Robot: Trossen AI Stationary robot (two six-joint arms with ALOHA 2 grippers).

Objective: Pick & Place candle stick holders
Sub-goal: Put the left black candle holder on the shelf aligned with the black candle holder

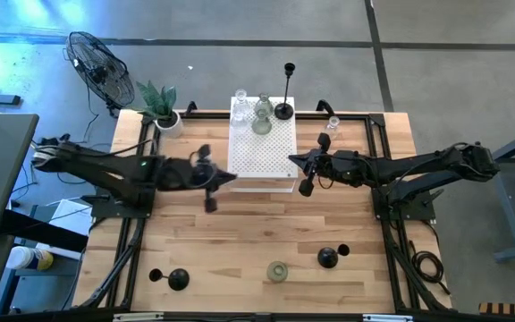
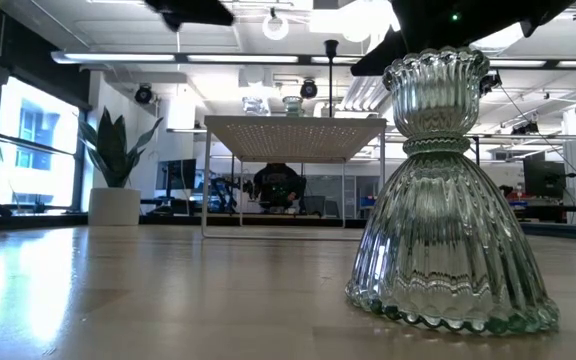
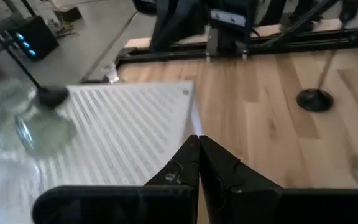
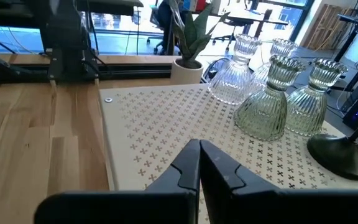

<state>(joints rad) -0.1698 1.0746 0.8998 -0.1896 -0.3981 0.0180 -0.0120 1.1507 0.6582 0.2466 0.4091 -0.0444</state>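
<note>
Both arms hang over the middle of the table, one at each side of the white box (image 1: 262, 148). The left gripper (image 1: 211, 179) has its fingers pressed together, holding nothing; the right gripper (image 1: 309, 172) looks the same. Several glass holders (image 1: 259, 114) and one tall black holder (image 1: 285, 109) stand on the box. A greenish glass holder (image 1: 278, 270) and two black holders (image 1: 328, 258) sit near the front edge.

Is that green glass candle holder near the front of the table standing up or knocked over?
Standing upright. In the low view the glass holder sits on its wide ribbed base with the cup on top; from above it shows as a round ring.
</note>
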